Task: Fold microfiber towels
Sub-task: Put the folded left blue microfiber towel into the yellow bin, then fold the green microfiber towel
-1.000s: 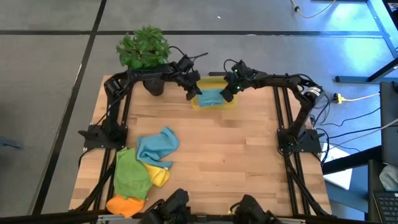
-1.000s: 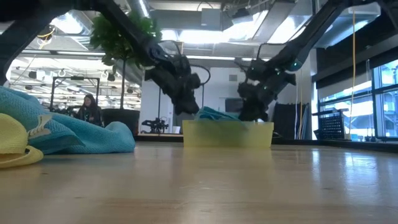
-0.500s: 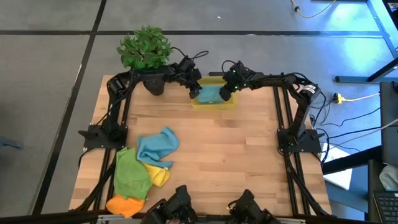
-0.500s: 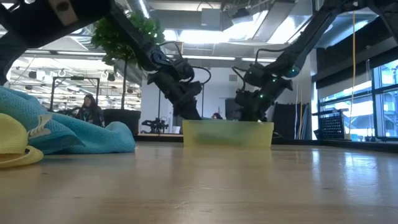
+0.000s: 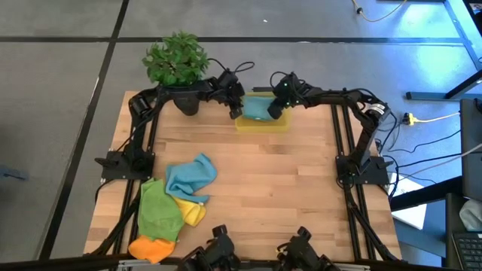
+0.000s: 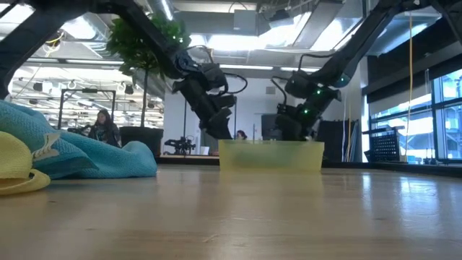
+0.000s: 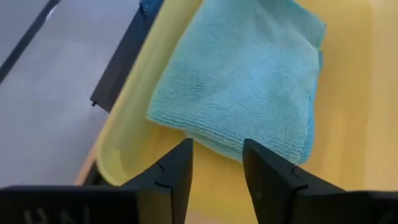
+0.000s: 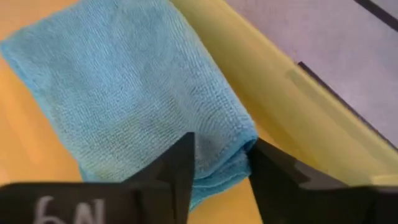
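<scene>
Inside the yellow bin (image 5: 261, 123), a folded teal towel (image 7: 239, 74), both pincers parted just above it, no legible writing.

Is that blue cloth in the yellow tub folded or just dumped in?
Folded: the blue cloth lies flat in the yellow tub, with doubled layers at its edge.

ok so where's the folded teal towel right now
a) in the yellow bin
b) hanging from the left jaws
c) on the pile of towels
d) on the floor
a: the folded teal towel lies flat inside the yellow bin, with both arms' jaws apart just above it.
</scene>
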Controlling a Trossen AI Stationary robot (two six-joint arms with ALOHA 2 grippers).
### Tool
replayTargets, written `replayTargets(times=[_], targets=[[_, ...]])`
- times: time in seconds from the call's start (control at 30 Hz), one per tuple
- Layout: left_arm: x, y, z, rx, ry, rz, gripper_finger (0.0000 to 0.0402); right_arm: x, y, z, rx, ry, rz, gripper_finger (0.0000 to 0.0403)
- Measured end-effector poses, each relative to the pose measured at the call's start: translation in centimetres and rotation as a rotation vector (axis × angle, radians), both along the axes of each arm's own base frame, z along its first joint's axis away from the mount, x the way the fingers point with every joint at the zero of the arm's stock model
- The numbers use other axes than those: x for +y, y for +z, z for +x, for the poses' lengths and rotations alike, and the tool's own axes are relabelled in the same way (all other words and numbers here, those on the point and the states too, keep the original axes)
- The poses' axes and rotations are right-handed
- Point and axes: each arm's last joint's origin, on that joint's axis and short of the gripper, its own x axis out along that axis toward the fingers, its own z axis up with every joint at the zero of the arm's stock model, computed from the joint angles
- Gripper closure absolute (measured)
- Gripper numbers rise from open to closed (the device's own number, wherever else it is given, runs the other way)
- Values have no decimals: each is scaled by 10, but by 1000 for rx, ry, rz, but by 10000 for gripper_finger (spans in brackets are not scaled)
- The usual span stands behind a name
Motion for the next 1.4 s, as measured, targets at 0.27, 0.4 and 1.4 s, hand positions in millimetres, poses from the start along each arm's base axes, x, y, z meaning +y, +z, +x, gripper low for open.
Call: replayTargets(times=[0.27,0.4,1.4], targets=[[-32,29,17,-49,-146,87,271,10,39,-7,-48,22,-61,191],[-66,44,30,-64,-233,97,271,23,65,-9,-97,65,-98,189],[-367,105,-100,-80,-164,69,273,290,72,-18,-681,693,-295,202]])
